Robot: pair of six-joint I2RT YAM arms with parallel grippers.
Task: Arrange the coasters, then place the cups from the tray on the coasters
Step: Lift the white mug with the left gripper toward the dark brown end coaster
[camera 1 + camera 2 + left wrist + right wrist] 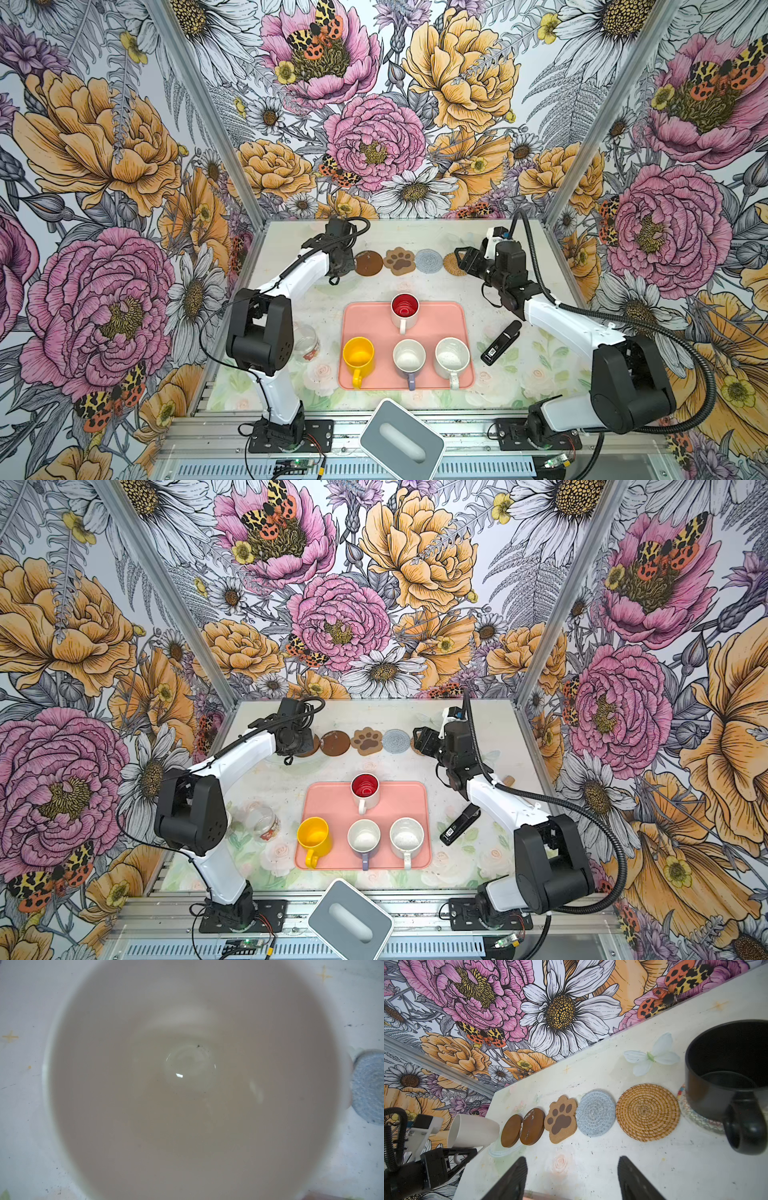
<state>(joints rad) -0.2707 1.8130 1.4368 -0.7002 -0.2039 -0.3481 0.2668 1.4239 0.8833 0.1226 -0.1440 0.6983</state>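
The coasters lie in a row at the table's back: brown discs [532, 1126], a paw print [400, 261], a grey-blue round [429, 260] and a rattan round [648, 1111]. My left gripper [337, 268] is shut on the cream-white cup [473, 1132], held tilted just beside the leftmost brown disc [511, 1130]; that cup's inside fills the left wrist view. A black cup [724, 1076] stands on a lacy coaster [695, 1122]. My right gripper [572, 1159] hangs open and empty over bare table near the rattan coaster. On the pink tray [365, 320] stand the red-inside [404, 309], yellow [358, 353], lavender [409, 355] and speckled [452, 355] cups.
A clear jar [305, 343] lies left of the tray and a black handheld device [500, 343] right of it. A grey-white box [401, 440] sits at the front edge. A white flower [652, 1057] is printed on the tabletop behind the coasters. A pale round part of the tabletop's print lies partly under the leftmost disc.
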